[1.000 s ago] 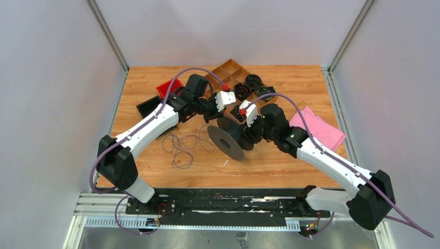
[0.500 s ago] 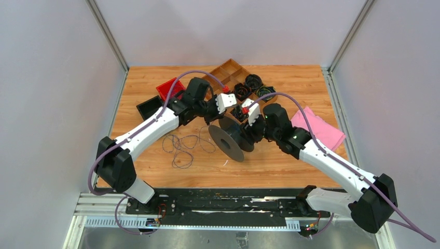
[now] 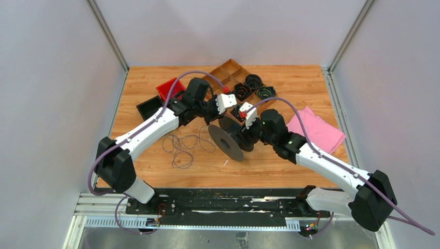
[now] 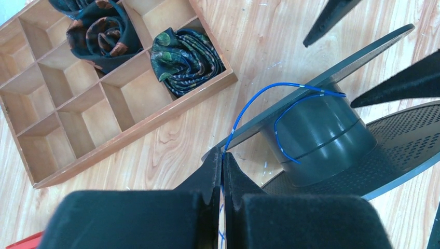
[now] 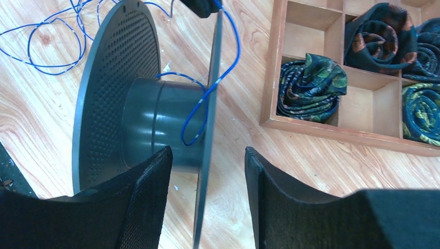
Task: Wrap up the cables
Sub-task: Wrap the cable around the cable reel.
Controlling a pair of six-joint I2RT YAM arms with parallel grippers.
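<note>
**Cable pinched, spool waiting: a turn about to be made**

Your left gripper [image 4: 223,162] is pressed together on the cable [image 5: 183,129], holding it just off the rim of the spool [image 3: 228,140], which lies on its side on the tabletop [image 3: 290,161] beside the wooden tray [image 4: 129,136]. From the pinch the cable arcs over the flange and makes a loose loop on the core. The rest trails in slack loops on the tabletop to the left of the spool.

Your right gripper [image 5: 207,153] is spread, one finger on either side of the flange's edge and neither touching it.

The job now looks to be a grip on that flange and a turn of the spool. Close squarely on the rim, not at a slant, so the spool does not skid. Keep the left pinch steady and the line lightly taut, and lead it down between the flanges. The loop on the core looks slack enough to slip off.

No brand, label or writing can be read anywhere in view.
</note>
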